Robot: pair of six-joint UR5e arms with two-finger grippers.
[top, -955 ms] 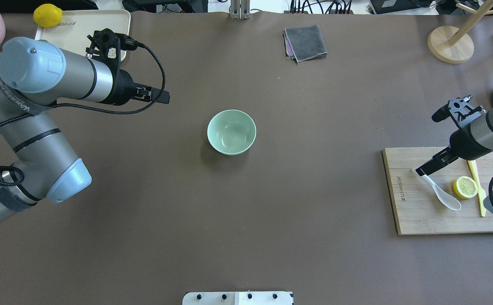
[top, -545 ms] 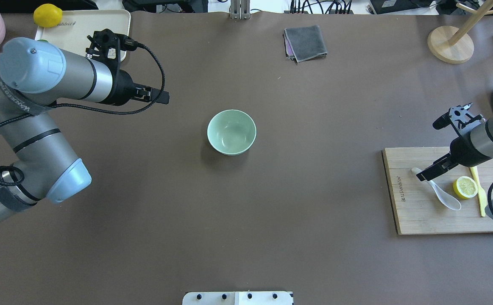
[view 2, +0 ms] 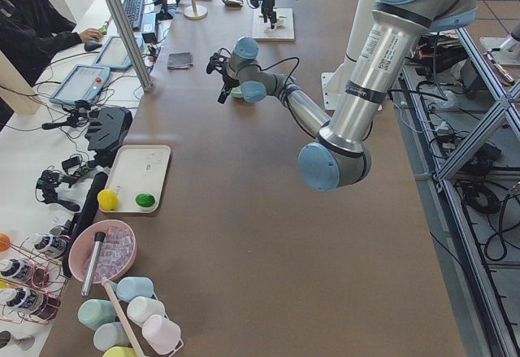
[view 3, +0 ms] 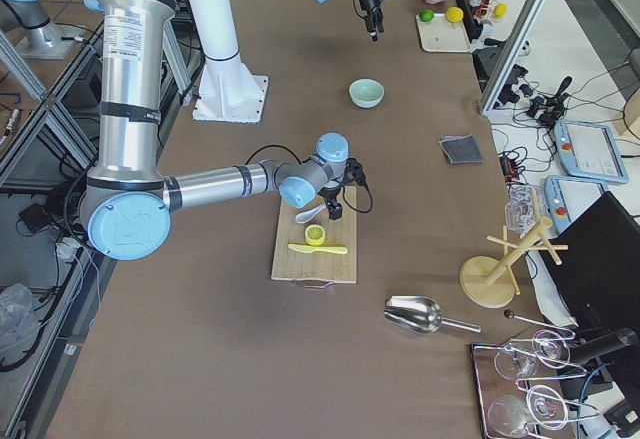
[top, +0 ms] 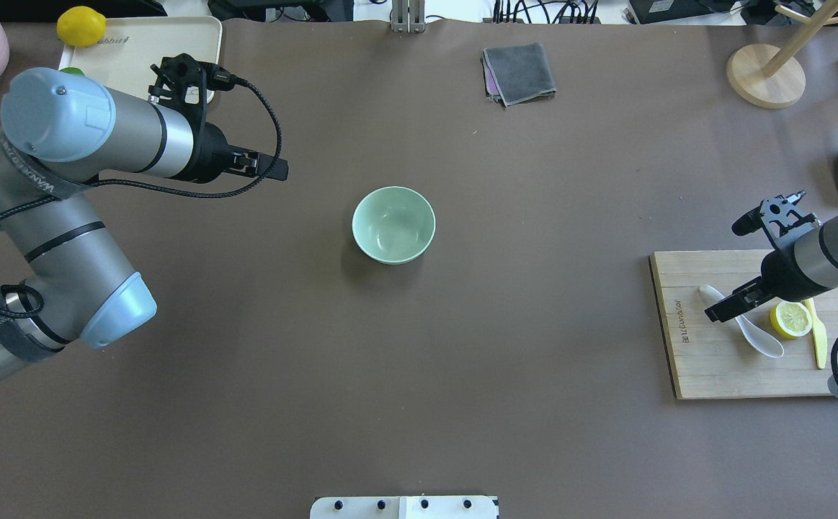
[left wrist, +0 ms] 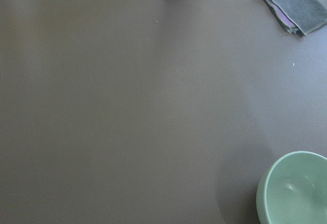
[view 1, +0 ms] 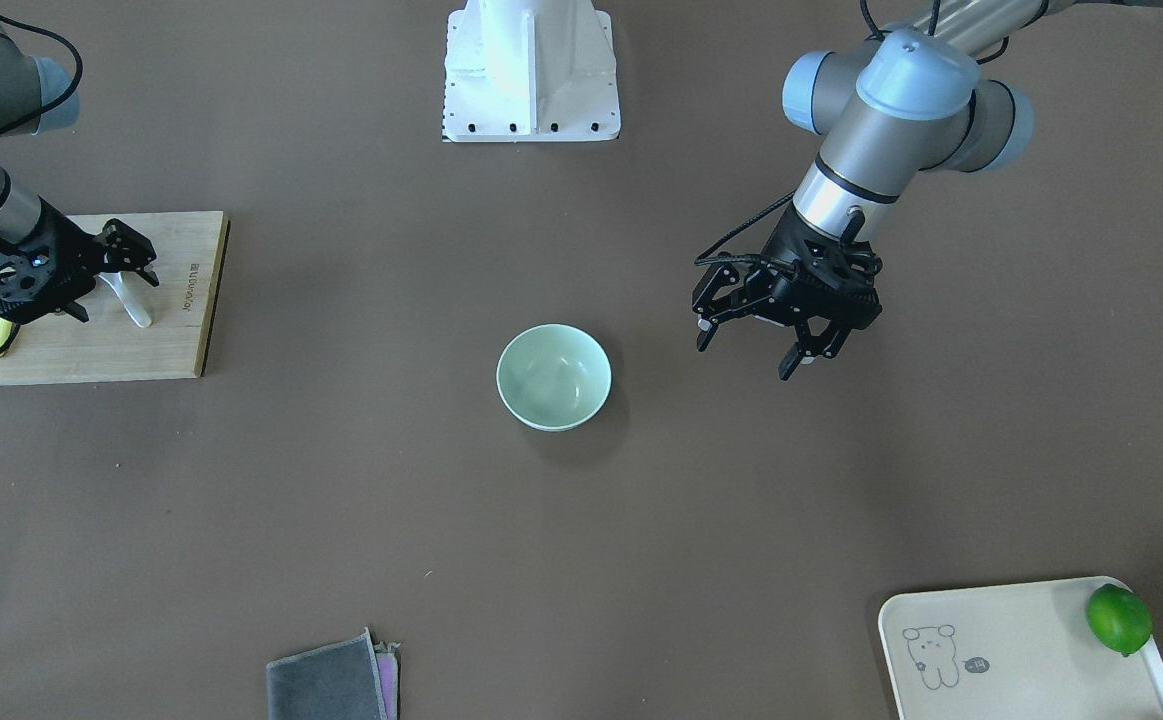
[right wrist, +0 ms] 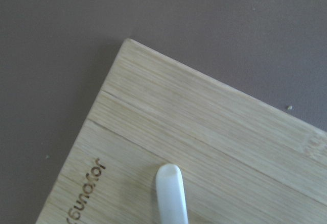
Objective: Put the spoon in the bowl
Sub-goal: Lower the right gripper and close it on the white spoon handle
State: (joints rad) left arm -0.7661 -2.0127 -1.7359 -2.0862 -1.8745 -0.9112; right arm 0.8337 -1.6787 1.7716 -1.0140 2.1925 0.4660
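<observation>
Overhead exterior: showed the white soup spoon (top: 760,340) flat on the bamboo cutting board (top: 714,371), at the right end of the brown bench (top: 462,375). Lay with the handle toward the board's far left corner and the scoop toward the near side, just beside a lemon half (top: 791,319). Beyond that half, saw a yellow plastic knife (top: 818,344), also on the board.

Found the right gripper (top: 712,313) low over the spoon's handle, crossing it. In the front-facing view, seemed to have its fingers (view 1: 144,251) wide open, with a broad gap; could not tell whether touching the spoon. From the right wrist, saw only the rounded handle tip on the wood, near the printed board edge.

Found the mint-green bowl (top: 393,225) upright near the bench's middle, with nothing inside, well apart from the board and the spoon.

Held the left gripper (view 1: 747,358) in the air near the bowl, on the robot's left of it, fingers spread wide and holding nothing.

Farther off, noted a folded grey cloth (top: 519,72), a cream tray with a bear drawing (view 1: 1001,650) and a lime (view 1: 1119,618) on its corner.
</observation>
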